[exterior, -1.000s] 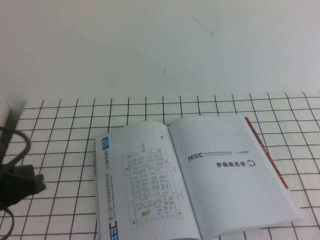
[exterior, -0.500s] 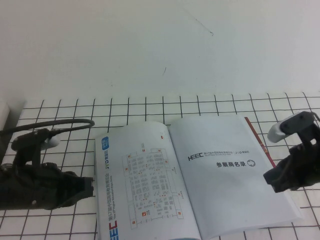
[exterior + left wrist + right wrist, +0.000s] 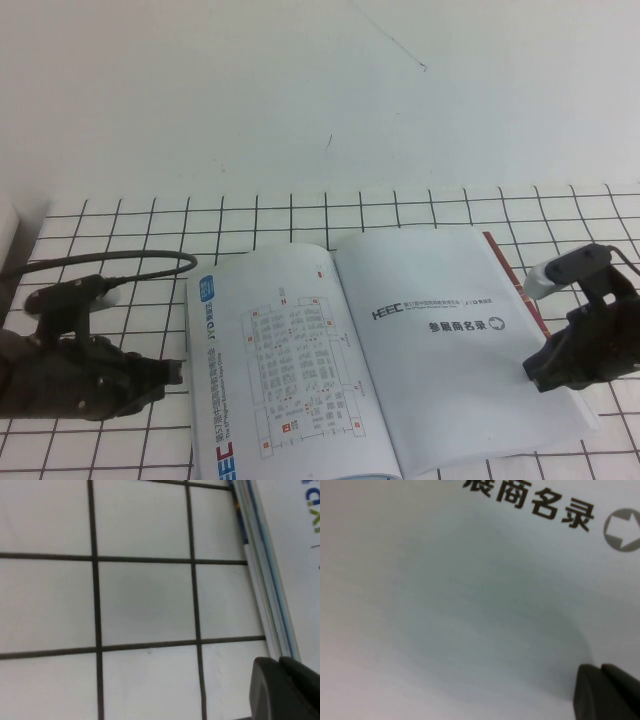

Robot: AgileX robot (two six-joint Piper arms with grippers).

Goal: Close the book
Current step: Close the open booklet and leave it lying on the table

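Book (image 3: 380,340) open flat, left gripper (image 3: 175,372) beside, right gripper (image 3: 535,368) above

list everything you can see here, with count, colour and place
open paperback book with white printed pages: 1, white with blue and red trim, lying open and flat on the grid between the two grippers
white tabletop with black grid lines: 1, white and black, under everything
plain white backdrop: 1, white, beyond the grid
white object cut off by the frame: 1, white, far left edge, cannot tell what it is
black cable: 1, black, looping above the left arm
left gripper: 1, black, shut, beside the book's left edge
right gripper: 1, black, shut, over the right page near its outer edge
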